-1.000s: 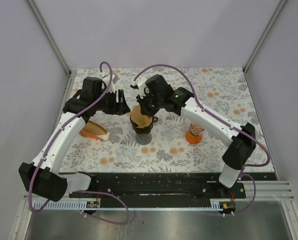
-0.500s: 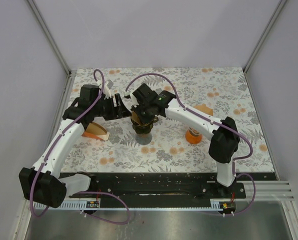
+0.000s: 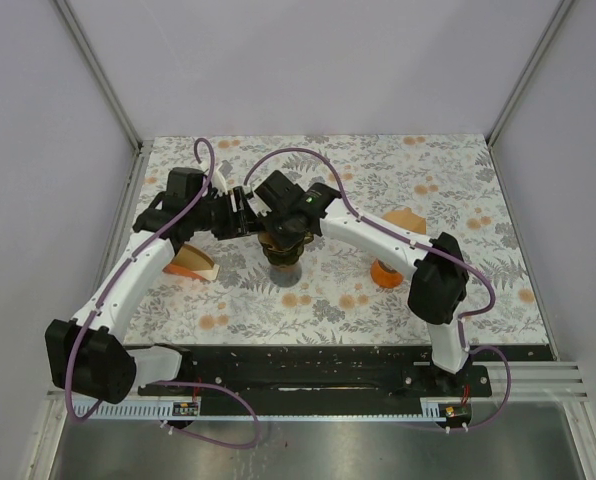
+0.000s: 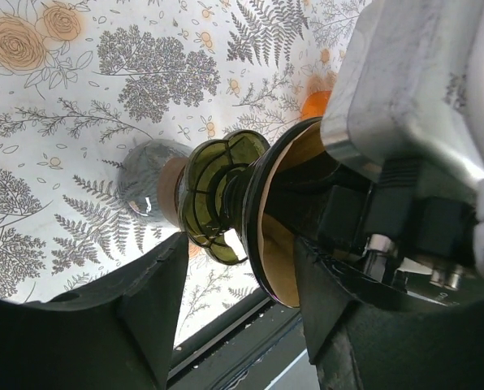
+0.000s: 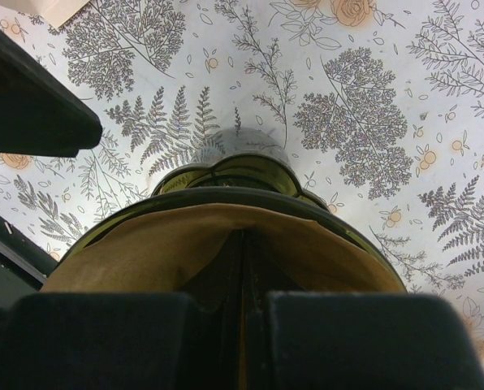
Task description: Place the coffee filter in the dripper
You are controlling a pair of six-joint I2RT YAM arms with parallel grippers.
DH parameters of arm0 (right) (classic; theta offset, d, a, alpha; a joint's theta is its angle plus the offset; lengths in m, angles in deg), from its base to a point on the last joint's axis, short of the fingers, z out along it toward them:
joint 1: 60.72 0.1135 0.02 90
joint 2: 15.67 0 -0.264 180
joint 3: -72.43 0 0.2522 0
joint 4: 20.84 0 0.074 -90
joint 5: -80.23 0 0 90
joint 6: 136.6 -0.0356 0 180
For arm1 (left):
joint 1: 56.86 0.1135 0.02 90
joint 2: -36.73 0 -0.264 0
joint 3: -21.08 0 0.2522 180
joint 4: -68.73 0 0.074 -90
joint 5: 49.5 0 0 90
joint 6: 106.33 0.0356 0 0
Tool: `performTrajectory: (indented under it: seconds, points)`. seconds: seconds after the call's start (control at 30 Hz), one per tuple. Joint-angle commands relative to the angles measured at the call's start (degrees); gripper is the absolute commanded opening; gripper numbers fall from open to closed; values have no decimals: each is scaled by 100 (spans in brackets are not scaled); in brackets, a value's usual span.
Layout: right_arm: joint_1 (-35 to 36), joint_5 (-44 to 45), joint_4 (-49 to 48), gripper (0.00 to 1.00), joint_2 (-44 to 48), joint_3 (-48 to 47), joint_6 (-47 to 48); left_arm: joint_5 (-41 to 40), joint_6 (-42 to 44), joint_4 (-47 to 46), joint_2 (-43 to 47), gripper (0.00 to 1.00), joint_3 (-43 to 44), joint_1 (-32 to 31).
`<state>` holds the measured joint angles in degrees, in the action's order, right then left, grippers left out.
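Pressing together with no gap between them, the fingers of the right gripper (image 5: pixel 244 302) were seen closed and lowered into the mouth of the dripper (image 5: pixel 226 172). Whether any paper was pinched between them could not be told. The brown coffee filter (image 5: pixel 144 252) was spread just in front of and around those fingertips, lining the inside of the dark green glass cone up to its rim. In the left wrist view, the left gripper (image 4: pixel 240 268) was held apart, one black finger on each side of the dripper. The cone's rim and narrow stem lay between them and nothing was gripped. The dripper was stood upright on a round base on the floral table cover (image 3: pixel 458 180), near the middle of the table. A stack of spare filters (image 3: pixel 191 262) was lying to the left. An orange object (image 3: pixel 386 270) was placed to the right, well apart from both grippers.
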<state>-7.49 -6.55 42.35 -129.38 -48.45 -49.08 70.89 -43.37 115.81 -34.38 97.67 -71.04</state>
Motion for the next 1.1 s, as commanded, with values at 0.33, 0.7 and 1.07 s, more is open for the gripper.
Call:
performTrajectory:
  seconds: [0.33,0.7,1.07]
  points:
    - [108,47,58,0,-239,6,72,11,33,-291,-140,44,-60,37]
    - [108,-76,14,0,-81,-135,213,-7,252,-203,-254,18,36,2]
    - [108,-304,-108,0,208,-311,590,-227,437,87,-52,0,274,-112]
